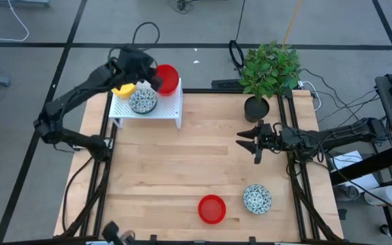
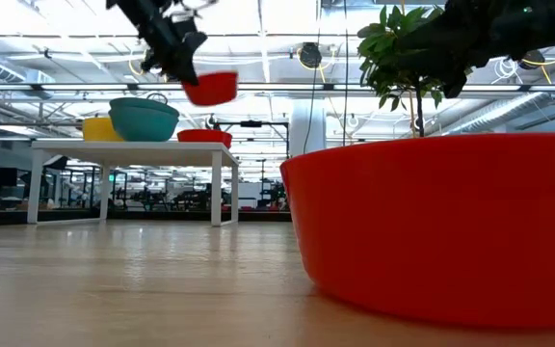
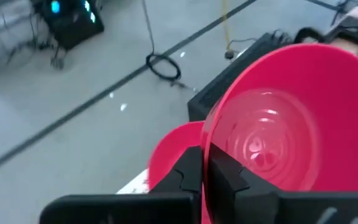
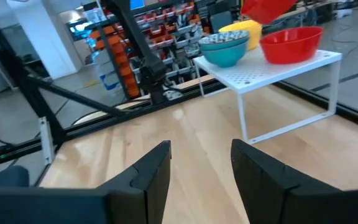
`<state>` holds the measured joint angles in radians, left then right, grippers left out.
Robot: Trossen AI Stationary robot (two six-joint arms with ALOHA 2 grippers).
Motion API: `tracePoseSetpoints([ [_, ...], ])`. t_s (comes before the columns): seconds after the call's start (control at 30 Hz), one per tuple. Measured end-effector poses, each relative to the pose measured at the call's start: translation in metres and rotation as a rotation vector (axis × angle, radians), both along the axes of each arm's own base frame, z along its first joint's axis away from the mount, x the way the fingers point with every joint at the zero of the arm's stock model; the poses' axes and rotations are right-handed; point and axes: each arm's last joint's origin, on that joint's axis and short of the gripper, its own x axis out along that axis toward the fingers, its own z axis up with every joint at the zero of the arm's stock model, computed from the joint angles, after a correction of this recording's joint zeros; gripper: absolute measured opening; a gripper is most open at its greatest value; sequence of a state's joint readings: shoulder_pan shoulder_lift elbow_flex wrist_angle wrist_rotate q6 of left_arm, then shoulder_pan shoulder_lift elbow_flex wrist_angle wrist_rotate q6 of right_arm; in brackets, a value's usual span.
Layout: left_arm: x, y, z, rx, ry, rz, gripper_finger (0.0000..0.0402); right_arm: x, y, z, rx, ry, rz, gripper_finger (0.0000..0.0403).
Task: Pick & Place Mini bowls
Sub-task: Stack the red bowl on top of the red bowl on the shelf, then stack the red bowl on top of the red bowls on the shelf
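Observation:
My left gripper [image 1: 155, 79] is shut on a red mini bowl [image 2: 210, 89] in the air above the white rack [image 1: 170, 110] at the table's far left. On the rack rest a yellow bowl [image 4: 244, 28], a speckled bowl [image 1: 143, 101] and another red bowl [image 4: 289, 42]. A red bowl [image 1: 211, 209] and a speckled bowl [image 1: 257, 199] sit on the table near its near edge. My right gripper [image 4: 201, 168] hangs open above the table's right side, holding nothing. My left gripper pinches the red bowl's rim [image 3: 207, 152], one finger [image 3: 188, 177] outside the wall and one [image 3: 232, 177] inside. The fingers slant down at it from the table's left. The bowl hangs at the fingers' ends, clear of the rack and of the red bowl [image 3: 169, 155] below it.
A green plant in a black pot [image 1: 257, 106] stands at the far right, just behind my right gripper [image 1: 246, 145]. Bare wood lies between the rack and the two near bowls. Cables and floor lie beyond the far edge.

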<state>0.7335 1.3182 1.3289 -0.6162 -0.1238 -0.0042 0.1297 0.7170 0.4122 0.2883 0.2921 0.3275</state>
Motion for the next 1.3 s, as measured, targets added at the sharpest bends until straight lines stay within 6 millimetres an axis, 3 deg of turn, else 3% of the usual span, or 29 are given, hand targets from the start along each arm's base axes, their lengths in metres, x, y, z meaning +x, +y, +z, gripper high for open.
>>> tracePoseSetpoints([
  [0.2, -0.006, 0.034, -0.024, -0.095, 0.046, 0.037, 0.0023, 0.001, -0.009, 0.000, 0.001, 0.001, -0.054, 0.0155],
  [0.4, -0.006, 0.052, -0.041, -0.163, 0.071, 0.027, 0.0006, 0.000, -0.016, 0.000, 0.001, 0.000, -0.098, 0.0155],
  [0.8, -0.011, 0.056, -0.043, -0.154, 0.091, 0.040, 0.0057, 0.000, -0.023, 0.000, 0.001, 0.001, -0.135, 0.0155],
  [0.93, -0.010, 0.056, -0.043, -0.151, 0.091, 0.038, 0.0096, 0.000, -0.024, 0.000, 0.001, 0.001, -0.139, 0.0155],
  [1.1, -0.011, 0.056, -0.034, -0.123, 0.076, 0.055, 0.0168, 0.000, -0.024, 0.000, 0.001, 0.001, -0.138, 0.0155],
  [1.3, -0.007, 0.053, 0.006, -0.026, -0.002, 0.041, 0.0228, 0.000, -0.024, 0.000, 0.001, 0.002, -0.138, 0.0155],
])
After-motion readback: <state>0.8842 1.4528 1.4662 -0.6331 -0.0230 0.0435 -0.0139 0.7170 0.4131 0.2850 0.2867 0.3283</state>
